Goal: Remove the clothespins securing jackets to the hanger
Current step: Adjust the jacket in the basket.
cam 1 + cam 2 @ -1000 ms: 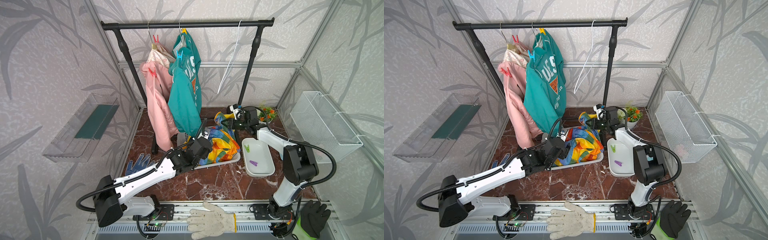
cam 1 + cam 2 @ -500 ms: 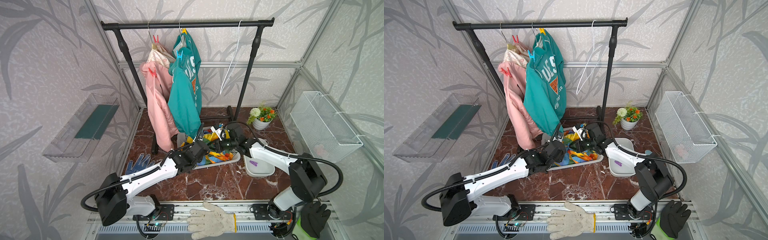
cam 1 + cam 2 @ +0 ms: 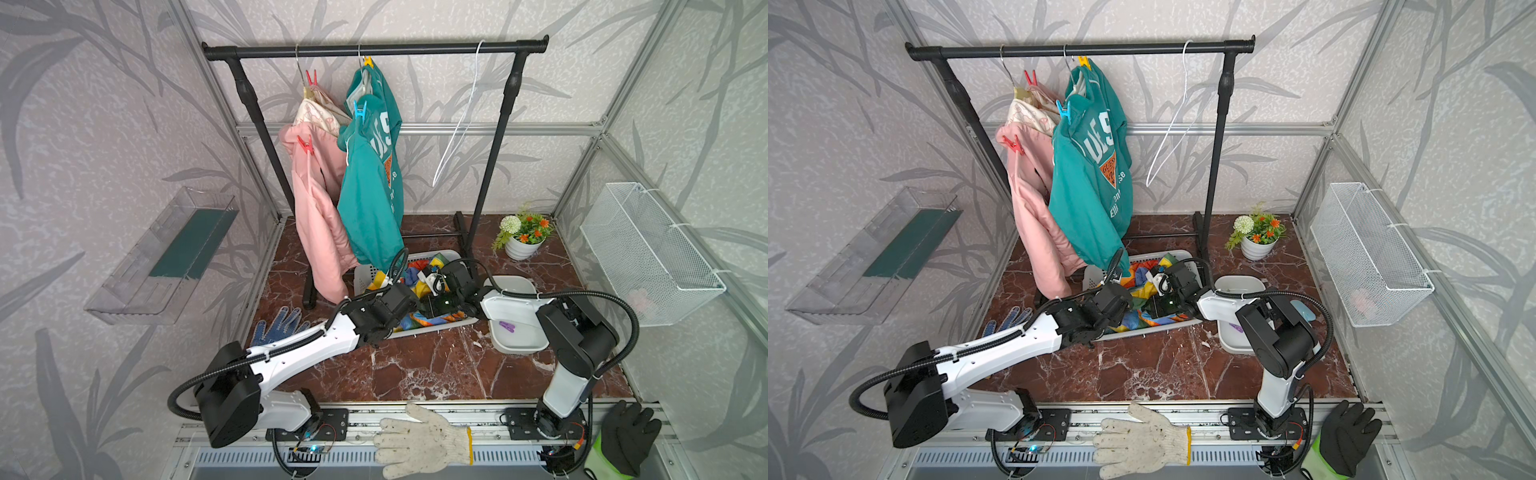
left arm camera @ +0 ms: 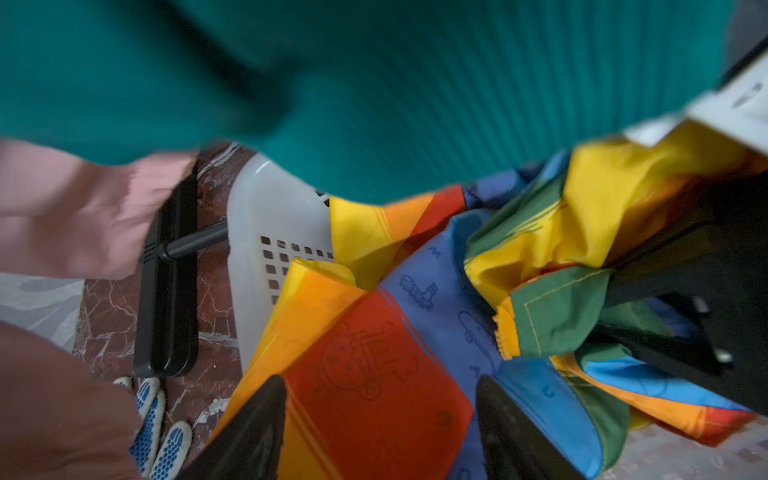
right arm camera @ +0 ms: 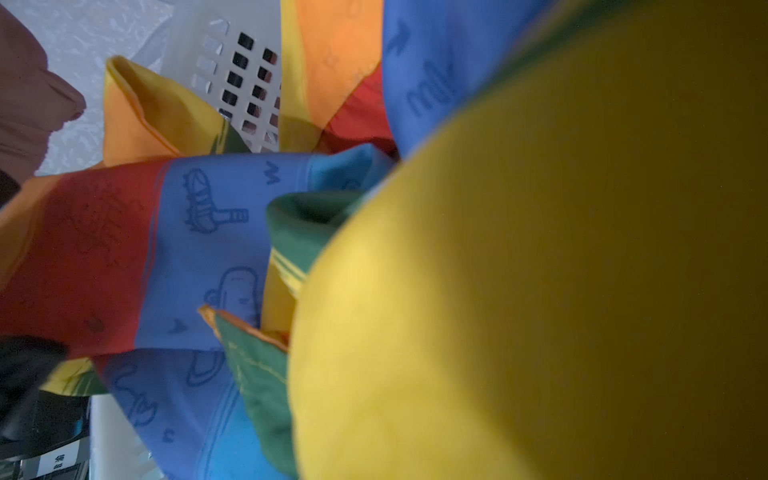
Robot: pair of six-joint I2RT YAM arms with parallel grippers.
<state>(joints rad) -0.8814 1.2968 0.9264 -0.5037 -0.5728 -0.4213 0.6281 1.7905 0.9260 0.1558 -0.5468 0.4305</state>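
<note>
Rainbow jacket (image 3: 434, 321), held up beside the rack (image 3: 415, 49) a second ago, now lies bunched in the basket (image 3: 365, 277) — free of its hanger. Right end effector (image 3: 432, 296) closed on a fold of it; left end effector (image 4: 380, 380) open above the same cloth. Purple clothespin (image 3: 507, 326) rests in the dish (image 3: 519, 345) on the surface (image 3: 415, 370). Still clipped: upper red clothespin (image 3: 311, 77) and lower red clothespin (image 3: 305, 145) on the pink jacket (image 3: 320, 216), blue clothespin (image 3: 360, 110) and yellow clothespin (image 3: 367, 62) on the teal jacket (image 3: 370, 203) — roughly two thirds of the work remains.
</note>
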